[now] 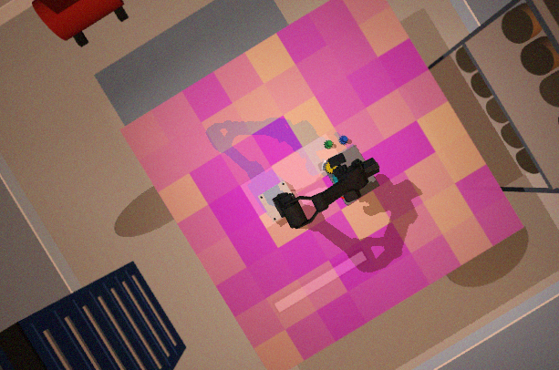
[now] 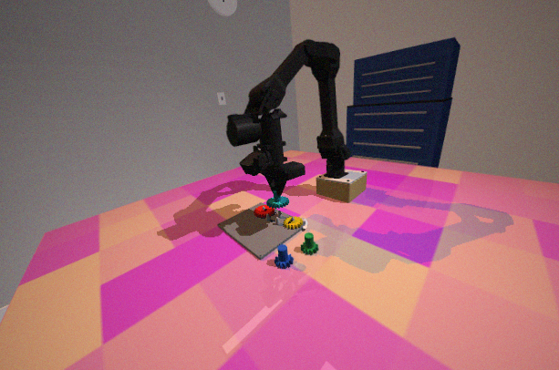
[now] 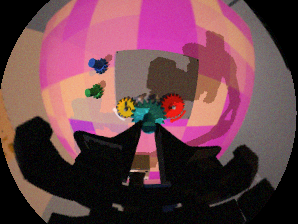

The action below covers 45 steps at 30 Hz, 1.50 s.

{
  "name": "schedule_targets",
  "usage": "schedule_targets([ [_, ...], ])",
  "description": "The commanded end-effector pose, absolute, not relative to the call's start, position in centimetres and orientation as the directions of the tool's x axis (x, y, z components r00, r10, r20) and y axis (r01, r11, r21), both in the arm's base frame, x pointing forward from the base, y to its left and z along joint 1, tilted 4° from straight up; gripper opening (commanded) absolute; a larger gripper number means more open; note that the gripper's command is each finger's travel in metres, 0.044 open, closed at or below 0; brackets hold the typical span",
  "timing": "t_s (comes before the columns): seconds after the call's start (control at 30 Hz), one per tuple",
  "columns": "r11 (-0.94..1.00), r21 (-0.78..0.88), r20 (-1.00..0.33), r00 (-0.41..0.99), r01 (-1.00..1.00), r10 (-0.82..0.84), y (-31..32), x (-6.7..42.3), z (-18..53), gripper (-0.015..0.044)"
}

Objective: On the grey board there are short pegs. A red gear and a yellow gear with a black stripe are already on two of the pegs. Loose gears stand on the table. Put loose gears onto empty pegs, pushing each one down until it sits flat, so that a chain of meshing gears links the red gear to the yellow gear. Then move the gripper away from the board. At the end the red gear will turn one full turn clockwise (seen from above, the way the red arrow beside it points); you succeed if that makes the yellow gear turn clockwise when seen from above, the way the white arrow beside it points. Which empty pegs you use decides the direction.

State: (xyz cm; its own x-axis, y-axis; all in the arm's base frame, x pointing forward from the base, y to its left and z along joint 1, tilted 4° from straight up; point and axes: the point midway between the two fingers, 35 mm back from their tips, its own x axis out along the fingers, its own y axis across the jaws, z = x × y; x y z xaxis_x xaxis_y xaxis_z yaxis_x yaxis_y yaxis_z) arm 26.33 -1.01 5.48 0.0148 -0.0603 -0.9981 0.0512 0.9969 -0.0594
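Where the arm reaches over the grey board, its gripper is clamped on the teal gear, which is held raised above the board's arm-side part and is not seated. Board edges: all lie well inside those of the checkered table. Room beside the held gear is limited; in the wrist view it overlaps the space between the red gear and the yellow gear. Both of these sit low on the board, apart from each other.

Outside one board edge, the green gear and the blue gear stand upright on the table, near each other with a gap between. Neither touches the board. The arm's base is apart from the board.

Count: gears, five, comprising two on the board, one gripped and two on the table. Boards, one. Grey pegs show between the red and yellow gears; their number cannot be told, being partly hidden and too small.
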Motion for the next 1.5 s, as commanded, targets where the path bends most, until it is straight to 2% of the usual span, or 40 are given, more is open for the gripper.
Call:
schedule_targets([
  [0.0, 0.998, -0.064, -0.998, 0.008, 0.009, -0.064, -1.1, 26.1, 4.9, 0.0000],
  [0.37, 0.998, -0.064, -0.998, 0.008, -0.013, -0.064, -1.3, 26.2, 3.2, 0.0000],
  [0.97, 0.966, -0.060, -0.998, 0.008, 0.252, -0.064, -1.4, 26.1, 1.5, 0.0000],
  [1.17, 0.976, -0.061, -0.998, 0.008, 0.208, -0.064, -1.4, 26.2, 1.4, 0.0000],
  [1.47, 0.997, -0.064, -0.998, 0.008, 0.043, -0.064, -1.3, 26.1, 1.3, 0.0000],
])
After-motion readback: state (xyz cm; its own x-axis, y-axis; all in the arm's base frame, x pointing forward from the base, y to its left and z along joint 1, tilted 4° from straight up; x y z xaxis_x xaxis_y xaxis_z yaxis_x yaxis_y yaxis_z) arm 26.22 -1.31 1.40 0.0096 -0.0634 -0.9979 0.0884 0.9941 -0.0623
